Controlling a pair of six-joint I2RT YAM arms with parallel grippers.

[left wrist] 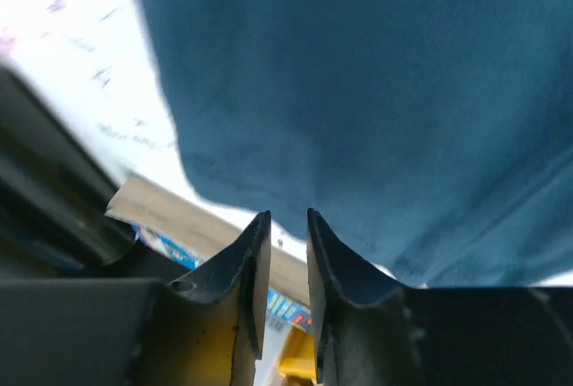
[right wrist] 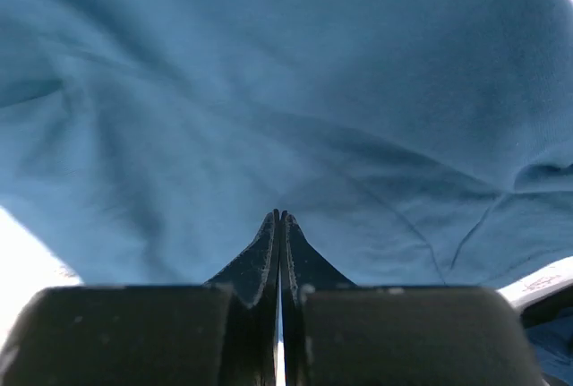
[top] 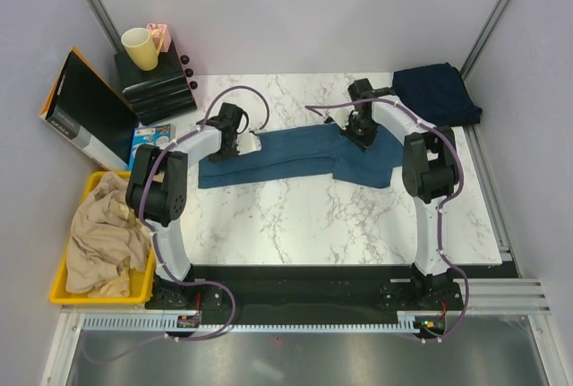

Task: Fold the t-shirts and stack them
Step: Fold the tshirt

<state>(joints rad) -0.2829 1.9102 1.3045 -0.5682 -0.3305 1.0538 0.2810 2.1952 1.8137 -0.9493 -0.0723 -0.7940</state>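
On blue t-shirt [top: 295, 158], right gripper [right wrist: 280, 218] pinched

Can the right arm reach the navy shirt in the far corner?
Probably yes: navy shirt lies just past right gripper, nothing between, but its jaws look shut on the blue shirt.

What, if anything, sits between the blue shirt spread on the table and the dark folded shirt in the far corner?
Nothing visible lies on the table between them. The steel-blue shirt ends near the navy shirt on its right side; only the right arm itself reaches over that stretch.
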